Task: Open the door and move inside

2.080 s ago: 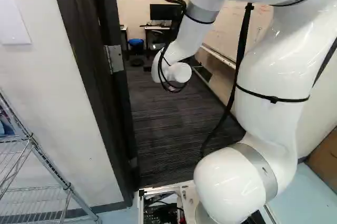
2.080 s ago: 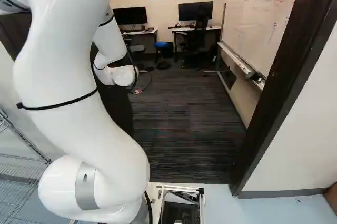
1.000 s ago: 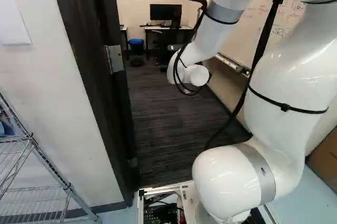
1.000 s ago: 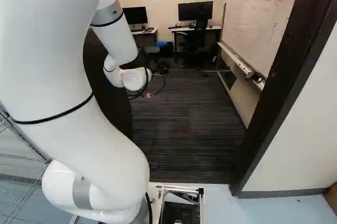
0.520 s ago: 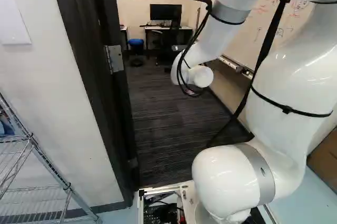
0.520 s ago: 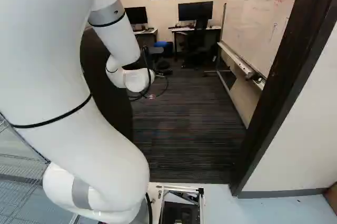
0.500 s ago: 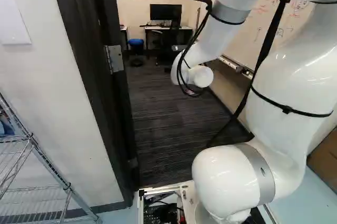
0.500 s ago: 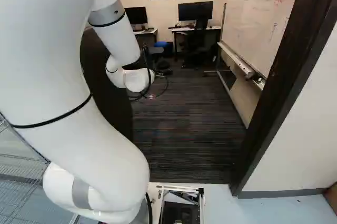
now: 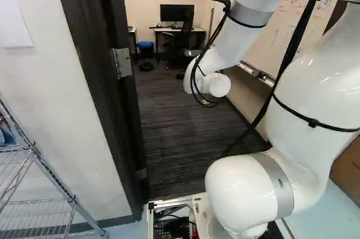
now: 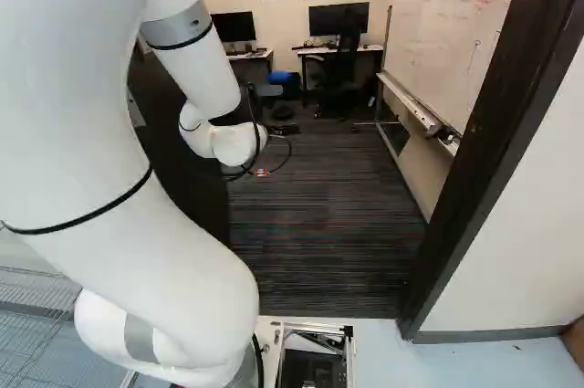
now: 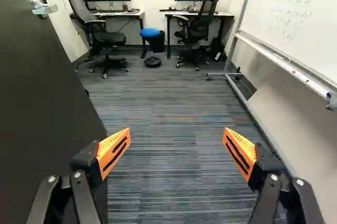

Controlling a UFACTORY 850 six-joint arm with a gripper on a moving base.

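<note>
Door [image 11: 39, 97] is open, swung into the room. In the wrist view its dark panel is beside our gripper [image 10: 262, 172], with one finger overlapping it in that view (can't tell from here if they touch). The silver lever handle [image 11: 45, 9] is up ahead on the panel, out of our grasp. Fingers are wide apart, orange pads [image 11: 114, 152] facing each other, nothing between them but a view of the carpet [image 11: 163, 124].

Our arm [image 9: 306, 95] reaches through the doorway, wrist over the carpet. The base [image 9: 171, 202] sits on the pale floor [image 10: 374, 342], front frame just short of the carpet edge. Left base view has the hinge [image 9: 122, 63] at the door's near edge; right base view has the other side of the dark door frame [image 10: 488, 146], whiteboard [image 10: 452, 23] just beyond it.

Ahead in the wrist view: two desks with monitors against the far wall, an office chair [image 11: 100, 35] at one, another by the second, and a blue-topped stool [image 11: 150, 33] between them. Wire shelf [image 9: 39, 163] is our side of the wall, at the left of the left base view.
</note>
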